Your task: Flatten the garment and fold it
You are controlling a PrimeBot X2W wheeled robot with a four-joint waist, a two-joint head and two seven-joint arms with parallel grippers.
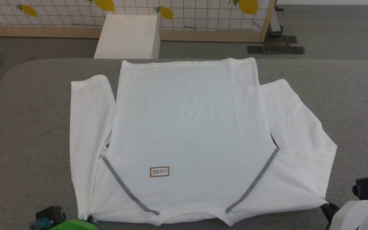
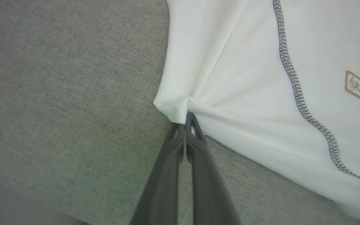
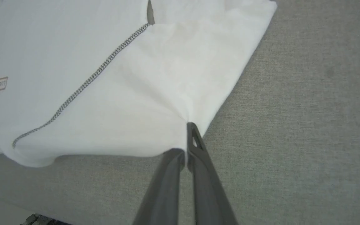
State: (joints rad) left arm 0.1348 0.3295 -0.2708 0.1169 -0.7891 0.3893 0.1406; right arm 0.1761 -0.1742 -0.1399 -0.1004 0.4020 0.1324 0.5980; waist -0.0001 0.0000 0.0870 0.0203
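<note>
Wrist views: the left gripper (image 2: 186, 121) has its two long dark fingers pressed together along their length, tips pinching a corner of the garment (image 2: 245, 78), which puckers at the pinch. The right gripper (image 3: 188, 134) is likewise closed on a fabric edge, with one fingertip lying over the cloth and the other hidden beneath it. Head view: the green left wrist housing (image 1: 72, 225) sits at the lower left and the pale right forearm (image 1: 356, 212) at the lower right. Both are held low.

The garment (image 1: 187, 121) is thin, matt white cloth with raised zigzag stitching. Under it, the table cover (image 1: 37, 127) is coarse grey weave. Behind the garment, the box (image 1: 128, 35) looks matt white.
</note>
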